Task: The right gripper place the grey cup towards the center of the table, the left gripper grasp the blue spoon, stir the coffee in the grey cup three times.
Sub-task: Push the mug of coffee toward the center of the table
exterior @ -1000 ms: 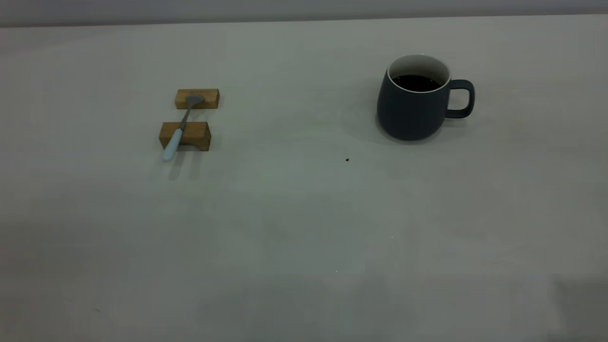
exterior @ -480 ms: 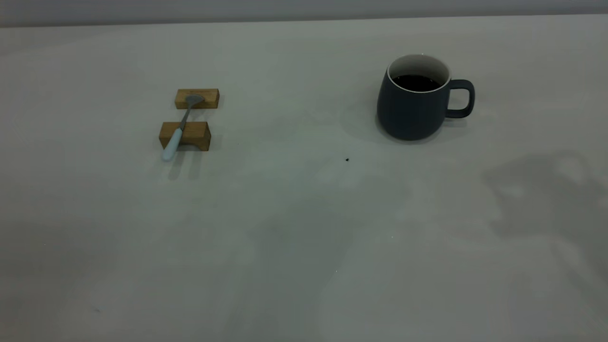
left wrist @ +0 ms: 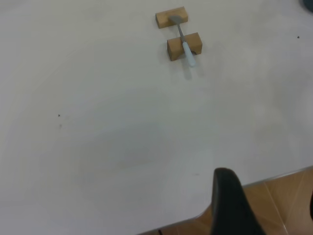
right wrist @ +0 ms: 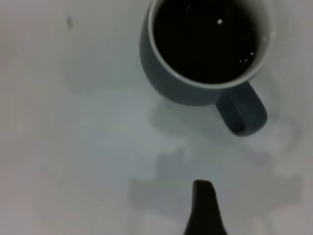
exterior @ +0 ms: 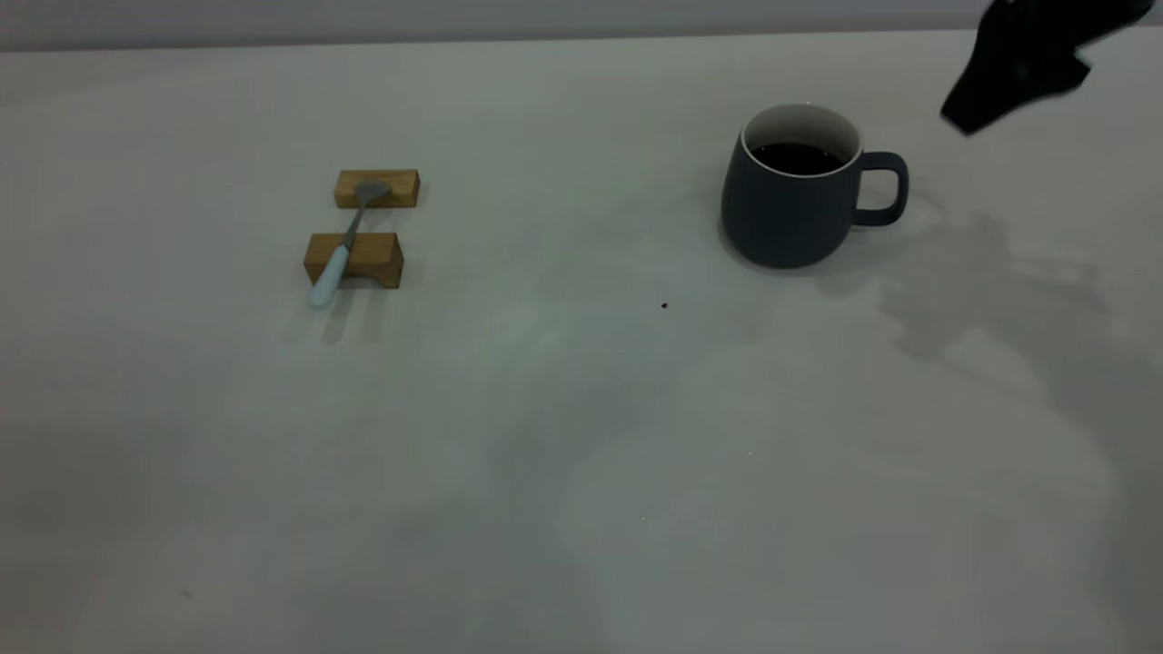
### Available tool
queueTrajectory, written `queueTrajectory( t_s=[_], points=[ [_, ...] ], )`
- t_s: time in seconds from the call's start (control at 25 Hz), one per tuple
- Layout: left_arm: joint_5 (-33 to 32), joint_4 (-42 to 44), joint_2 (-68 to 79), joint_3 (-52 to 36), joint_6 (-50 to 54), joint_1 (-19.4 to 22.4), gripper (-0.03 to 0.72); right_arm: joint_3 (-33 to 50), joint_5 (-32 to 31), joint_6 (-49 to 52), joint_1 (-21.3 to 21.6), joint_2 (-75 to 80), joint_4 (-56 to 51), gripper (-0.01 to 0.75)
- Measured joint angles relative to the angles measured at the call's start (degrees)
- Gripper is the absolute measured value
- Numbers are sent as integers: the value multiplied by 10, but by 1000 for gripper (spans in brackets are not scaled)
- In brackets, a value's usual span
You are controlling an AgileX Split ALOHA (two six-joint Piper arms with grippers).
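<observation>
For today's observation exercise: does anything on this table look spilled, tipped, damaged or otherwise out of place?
Nothing stands out. The grey cup stands upright with its coffee inside and no spill around it. The blue spoon lies across two wooden blocks. A tiny dark speck marks the table.

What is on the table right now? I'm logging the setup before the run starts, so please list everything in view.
Cup: one, dark grey with a white inside, upright at the right of the table, handle turned to the right.
Coffee: dark liquid inside the cup.
Spoon: one, pale blue handle with a grey metal neck and bowl, lying across the two blocks at the left.
Wooden blocks: two, light brown, one behind the other, holding up the spoon.
Speck: one, dark, near the middle of the table.
Table: one, pale grey-white.
Right gripper: black, in the air beyond and to the right of the cup, touching nothing.
Left gripper: black, only one finger shows, over the table edge, far from the spoon.
</observation>
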State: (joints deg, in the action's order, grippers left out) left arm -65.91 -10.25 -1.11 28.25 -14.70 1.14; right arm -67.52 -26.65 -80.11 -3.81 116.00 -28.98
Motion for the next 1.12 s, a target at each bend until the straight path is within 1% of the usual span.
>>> queueTrajectory(
  t_s=[0.12, 0.28, 0.48, 0.64, 0.8, 0.92, 1.12],
  points=[
    [0, 0, 0, 0, 0, 0, 463, -33, 3, -126, 6, 55, -10, 592],
    [0, 0, 0, 0, 0, 0, 463, -69, 6, -268, 16, 118, -59, 592],
    [0, 0, 0, 0, 0, 0, 463, -99, 23, -385, 22, 175, -126, 592],
    [0, 0, 0, 0, 0, 0, 463, -122, 46, -415, 22, 202, -174, 592],
    [0, 0, 0, 0, 0, 0, 463, -147, 26, -419, 20, 227, -183, 592],
    [0, 0, 0, 0, 0, 0, 463, -161, 12, -419, 10, 240, -192, 592],
    [0, 0, 0, 0, 0, 0, 463, -180, 11, -419, -16, 255, -218, 592]
  ],
)
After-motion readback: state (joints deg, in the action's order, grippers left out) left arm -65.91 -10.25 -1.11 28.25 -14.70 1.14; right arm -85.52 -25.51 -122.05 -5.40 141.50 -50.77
